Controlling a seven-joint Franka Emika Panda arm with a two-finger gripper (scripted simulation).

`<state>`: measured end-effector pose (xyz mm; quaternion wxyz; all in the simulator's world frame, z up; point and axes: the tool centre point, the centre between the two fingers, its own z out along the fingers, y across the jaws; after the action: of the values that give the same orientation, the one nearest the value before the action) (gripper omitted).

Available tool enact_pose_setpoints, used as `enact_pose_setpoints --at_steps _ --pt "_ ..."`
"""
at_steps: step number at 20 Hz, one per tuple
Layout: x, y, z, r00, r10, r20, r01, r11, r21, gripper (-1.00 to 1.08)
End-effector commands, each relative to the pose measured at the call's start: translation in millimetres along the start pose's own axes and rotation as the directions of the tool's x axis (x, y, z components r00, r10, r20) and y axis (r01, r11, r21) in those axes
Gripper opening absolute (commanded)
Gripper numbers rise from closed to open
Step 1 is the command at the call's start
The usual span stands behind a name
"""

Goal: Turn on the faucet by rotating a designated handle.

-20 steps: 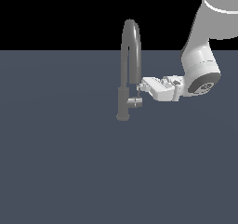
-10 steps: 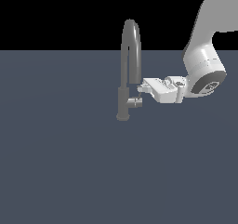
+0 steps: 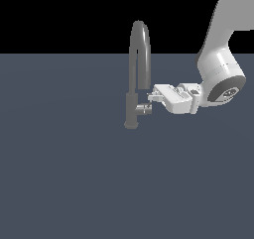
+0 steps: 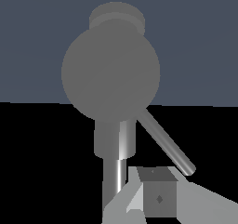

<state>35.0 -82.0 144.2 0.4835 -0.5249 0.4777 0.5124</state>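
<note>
At the exterior view's centre, the white gripper (image 3: 153, 97) is reaching just above the small silver handle (image 3: 144, 108) on the dark-grey gooseneck faucet (image 3: 135, 74), its finger spacing impossible to judge.

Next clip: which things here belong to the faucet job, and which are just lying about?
Part of the job:
faucet
handle
gripper, beside the faucet just above the handle

Lying about:
nothing, only the grey floor

One tall dark-grey metal gooseneck faucet (image 3: 138, 74), one small shiny silver handle (image 3: 145, 108), one white robot arm (image 3: 221, 64), one slate-grey surface (image 3: 74, 173).
</note>
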Motion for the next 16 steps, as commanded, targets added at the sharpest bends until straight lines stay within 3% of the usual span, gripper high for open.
enact_pose_setpoints --at_steps 1,4,6,12,13,14,16 --pt "9 13 0 1.000 0.015 0.006 -0.015 1.000 -0.004 -1.00" --pt "16 24 0 1.000 0.018 0.007 -0.018 1.000 -0.005 -1.00" --pt "6 16 0 1.000 0.000 0.003 0.000 1.000 -0.005 -1.00" --pt "44 40 0 1.000 0.018 0.007 -0.018 1.000 -0.005 -1.00" --pt "44 40 0 1.000 0.018 0.007 -0.018 1.000 -0.005 -1.00" --pt "22 28 0 1.000 -0.015 0.004 0.015 1.000 -0.010 -1.00" --pt "36 31 0 1.000 -0.007 0.005 0.007 1.000 -0.009 -1.00"
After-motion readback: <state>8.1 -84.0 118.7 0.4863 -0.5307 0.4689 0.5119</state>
